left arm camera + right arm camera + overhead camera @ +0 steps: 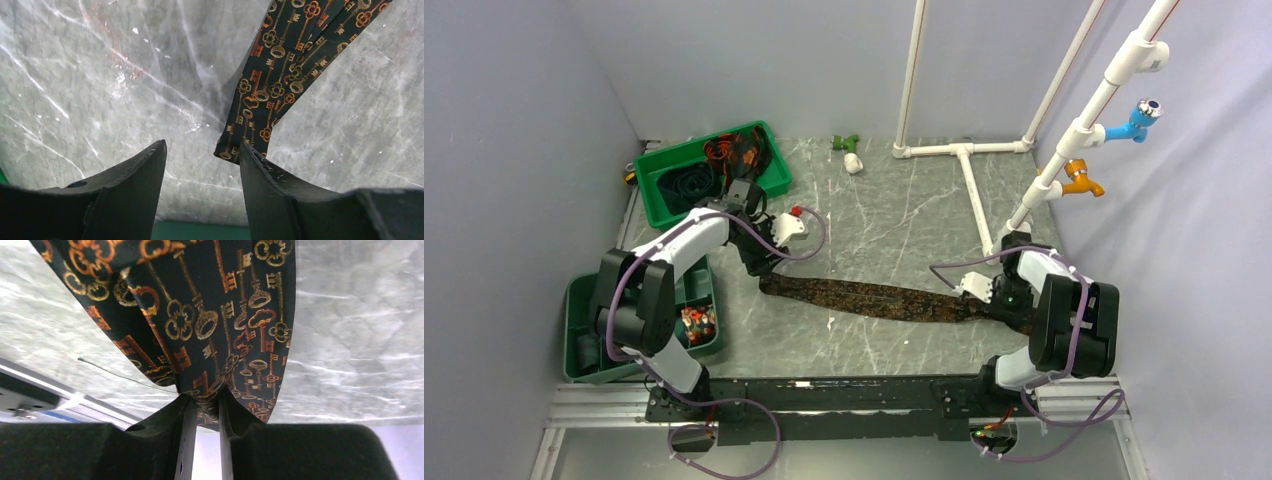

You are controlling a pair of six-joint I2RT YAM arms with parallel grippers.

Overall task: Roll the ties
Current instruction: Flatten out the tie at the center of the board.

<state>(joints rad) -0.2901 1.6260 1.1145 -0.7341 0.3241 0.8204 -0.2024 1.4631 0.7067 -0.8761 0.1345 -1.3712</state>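
A dark tie [874,298] with an orange key print lies stretched across the marble table from left to right. My left gripper [762,268] hovers over its narrow end. In the left wrist view that gripper [202,150] is open, and the tie's narrow tip [240,145] lies on the table just off the right finger, nothing between the jaws. My right gripper [996,300] is at the wide end. The right wrist view shows this gripper [204,402] shut on a bunched fold of the tie [200,315]. More ties [724,160] lie heaped in the back green tray.
The back green tray [652,180] stands at the far left. A second green tray [574,325] beside the left arm holds a rolled tie [696,322]. A white pipe frame [964,150] stands at the back right, a small green-white object [849,152] near the back wall.
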